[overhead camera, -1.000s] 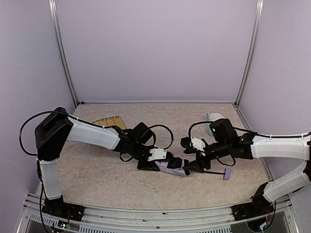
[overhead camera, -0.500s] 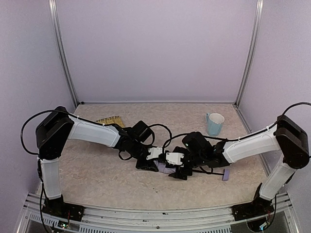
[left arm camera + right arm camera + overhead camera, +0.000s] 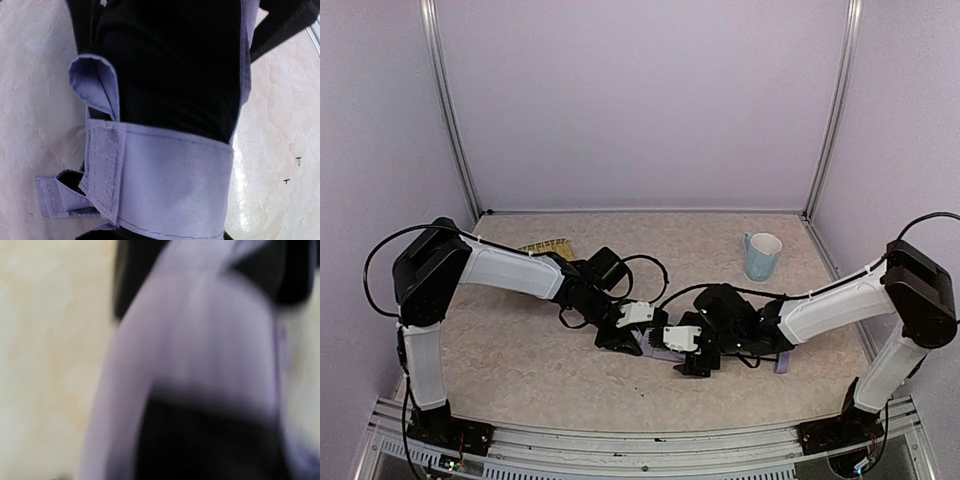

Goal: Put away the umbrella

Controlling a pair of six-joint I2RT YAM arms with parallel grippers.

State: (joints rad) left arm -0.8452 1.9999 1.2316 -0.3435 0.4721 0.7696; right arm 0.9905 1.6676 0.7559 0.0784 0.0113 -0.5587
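Note:
The umbrella (image 3: 658,350) lies folded on the table between my two grippers. Its small lavender handle (image 3: 782,361) pokes out to the right behind the right arm. My left gripper (image 3: 624,340) is shut on the umbrella's left end. In the left wrist view the bundle (image 3: 175,75) fills the frame, with the fabric strap (image 3: 165,187) wrapped round it. My right gripper (image 3: 697,360) is down on the bundle from the right. The right wrist view is a blur of lavender fabric (image 3: 200,330) and black, and its fingers show blurred at the top.
A light blue mug (image 3: 761,255) stands at the back right. A woven straw tray (image 3: 545,247) lies at the back left, partly behind the left arm. Black cables loop above both wrists. Walls enclose the table on three sides.
The right arm has swung left and down from beside the umbrella onto its middle. The mug, partly hidden a second ago, now shows in full. The left gripper has kept its hold and barely shifted.

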